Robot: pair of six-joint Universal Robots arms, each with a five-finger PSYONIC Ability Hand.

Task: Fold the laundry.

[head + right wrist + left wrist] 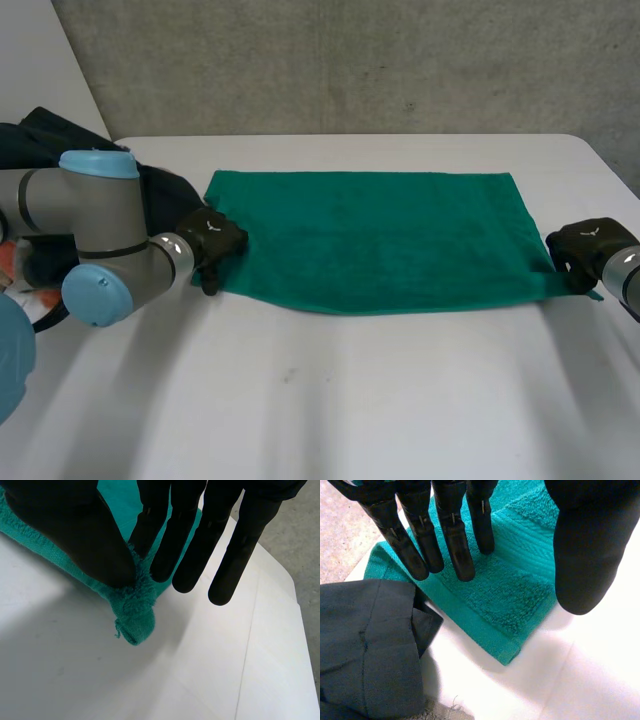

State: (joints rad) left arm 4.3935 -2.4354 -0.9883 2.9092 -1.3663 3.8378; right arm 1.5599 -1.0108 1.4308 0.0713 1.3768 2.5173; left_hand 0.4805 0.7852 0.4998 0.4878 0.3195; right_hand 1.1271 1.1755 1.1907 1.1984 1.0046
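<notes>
Both ends of the towel, lying 9-to-3 o'clock across the surface, are covered: left robot hand spread open at 9, right robot hand pinching the 3 o'clock corner.

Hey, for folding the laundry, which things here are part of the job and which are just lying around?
In the job: green towel; left hand over its left end; right hand pinching its near right corner.
Lying about: dark garment beside the towel, untouched.
</notes>
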